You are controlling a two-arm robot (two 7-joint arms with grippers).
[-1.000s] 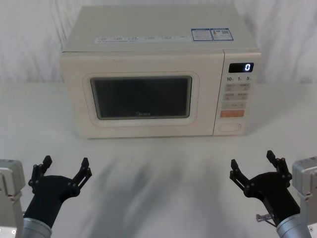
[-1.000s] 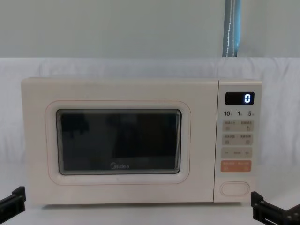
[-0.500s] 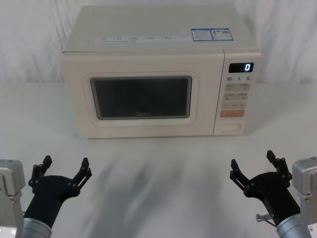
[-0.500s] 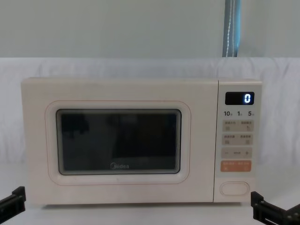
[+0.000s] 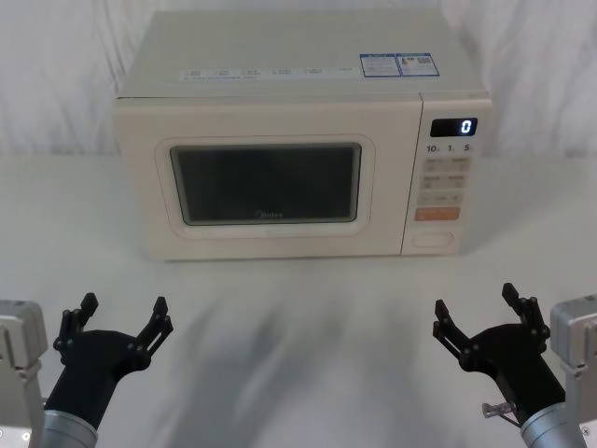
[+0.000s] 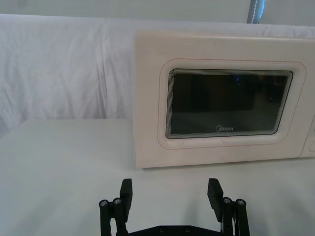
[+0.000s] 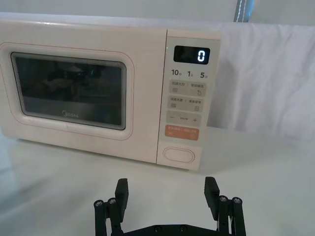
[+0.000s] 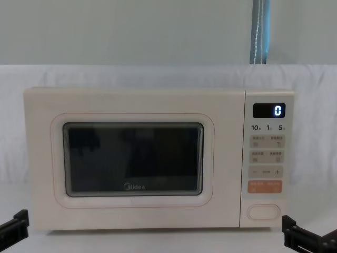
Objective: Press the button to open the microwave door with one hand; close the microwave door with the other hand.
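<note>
Nothing had changed over the last second — the left gripper (image 5: 117, 319) and the right gripper (image 5: 481, 313) stayed spread near the table's front, well apart from the microwave (image 5: 298, 140), the microwave door (image 5: 266, 182) was shut and the button (image 5: 434, 239) unpressed — so the task had not begun.

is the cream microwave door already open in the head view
No, the wide cream microwave door sits flush with the cream control panel, shut.
</note>
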